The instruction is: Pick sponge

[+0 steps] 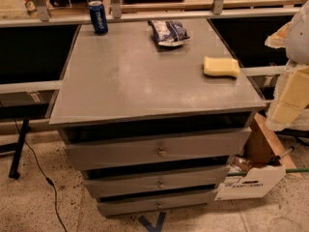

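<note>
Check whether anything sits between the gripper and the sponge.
Nothing visible does. The gripper hangs beyond the right edge of the drawer cabinet, with only bare top between it and the sponge.

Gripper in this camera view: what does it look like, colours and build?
The gripper sits at the frame's right edge, right of the sponge. It has pale-yellow blocky padding with ragged whitish edges, below a smooth light-grey arm shell. No cables or markings show.
</note>
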{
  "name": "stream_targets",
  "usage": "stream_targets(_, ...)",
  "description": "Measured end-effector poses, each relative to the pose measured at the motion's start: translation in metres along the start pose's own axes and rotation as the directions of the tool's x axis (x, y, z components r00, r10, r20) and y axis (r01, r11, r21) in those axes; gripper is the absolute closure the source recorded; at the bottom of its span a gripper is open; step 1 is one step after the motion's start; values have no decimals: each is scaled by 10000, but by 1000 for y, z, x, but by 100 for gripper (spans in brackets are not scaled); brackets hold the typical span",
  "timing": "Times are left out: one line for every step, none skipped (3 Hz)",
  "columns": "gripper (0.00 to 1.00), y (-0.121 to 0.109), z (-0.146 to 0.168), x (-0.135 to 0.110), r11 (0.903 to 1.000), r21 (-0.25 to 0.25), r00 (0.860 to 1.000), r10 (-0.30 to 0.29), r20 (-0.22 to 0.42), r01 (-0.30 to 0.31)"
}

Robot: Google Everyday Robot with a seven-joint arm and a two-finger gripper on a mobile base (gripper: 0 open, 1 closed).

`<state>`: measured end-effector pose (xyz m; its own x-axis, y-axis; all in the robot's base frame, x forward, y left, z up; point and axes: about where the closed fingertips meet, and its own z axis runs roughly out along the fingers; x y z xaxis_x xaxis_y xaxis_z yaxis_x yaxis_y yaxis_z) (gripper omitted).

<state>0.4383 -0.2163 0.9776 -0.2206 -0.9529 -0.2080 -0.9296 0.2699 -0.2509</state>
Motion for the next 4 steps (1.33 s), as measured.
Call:
stream_targets(0,-5,-2,0,9999,144,10000,-21,-70,22)
stream_targets(0,-29,2,-4,9991,382,9993,-186,-331,199)
stream_targets(0,-68,12,-12,9963,760,9980,-369,-513,407)
stream_targets(0,-111,27,-6,9930,1163,9978,-149,-641,223)
